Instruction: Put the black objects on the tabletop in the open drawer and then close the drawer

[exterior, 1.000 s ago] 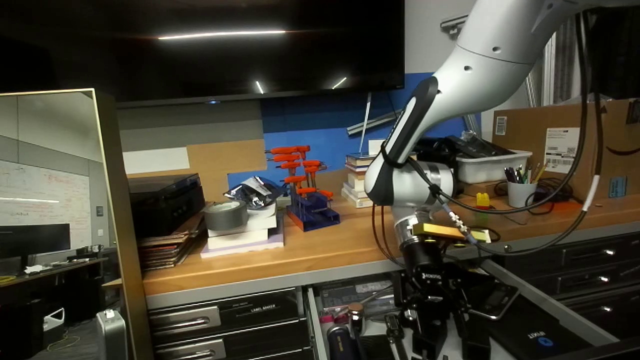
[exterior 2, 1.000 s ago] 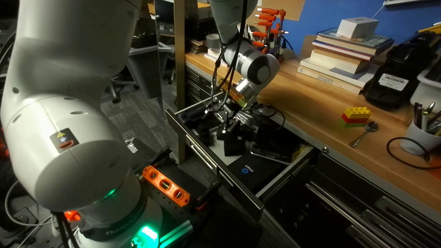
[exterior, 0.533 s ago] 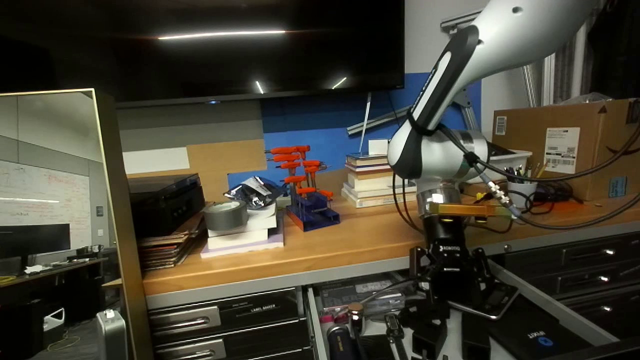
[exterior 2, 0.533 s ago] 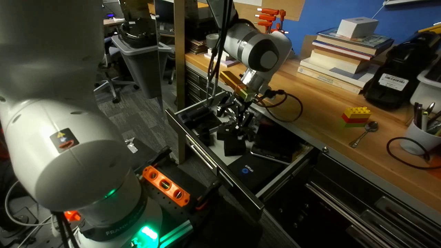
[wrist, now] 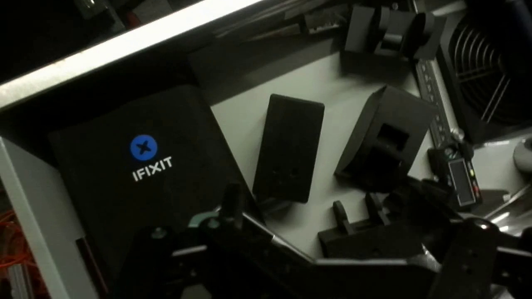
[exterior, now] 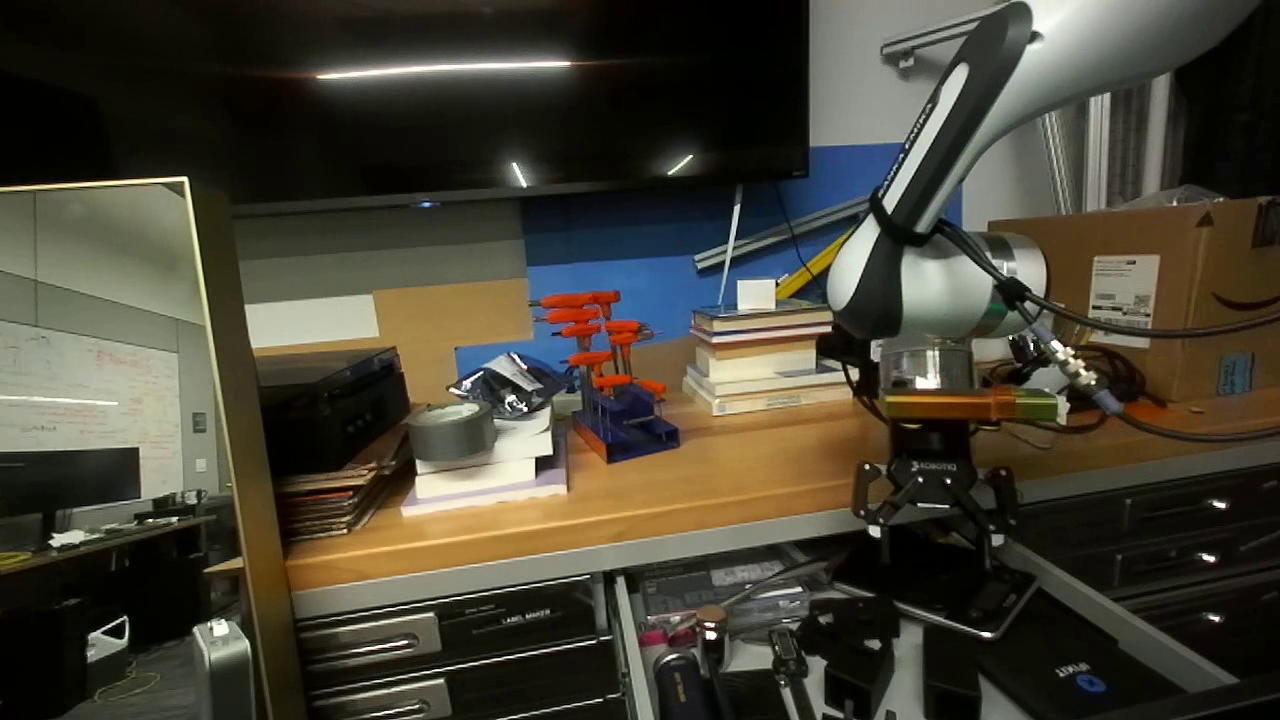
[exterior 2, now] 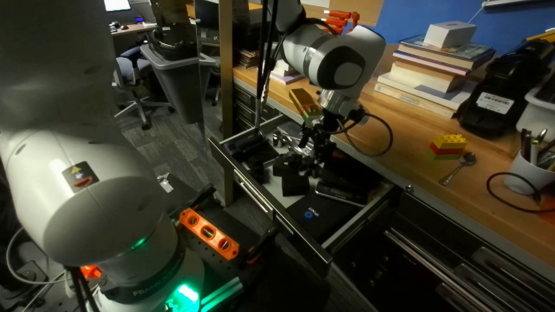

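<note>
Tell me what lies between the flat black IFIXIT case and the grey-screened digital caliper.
The wrist view shows two things: a rectangular black block, nearer the case, and an angular black block with a square hole, nearer the caliper. Pale drawer floor separates them.

In an exterior view, a pale lane [exterior: 907, 660] shows between two black objects [exterior: 950, 672] in the drawer [exterior: 1110, 612]! Caliper [exterior: 788, 655] crowds the left, IFIXIT case [exterior: 1080, 655] blocks the right; far side, a silver-rimmed device [exterior: 960, 602] lies beneath the claw [exterior: 938, 555].

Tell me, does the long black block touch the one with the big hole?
Apart: the wrist view shows pale drawer floor between the long block and the holed block.
</note>
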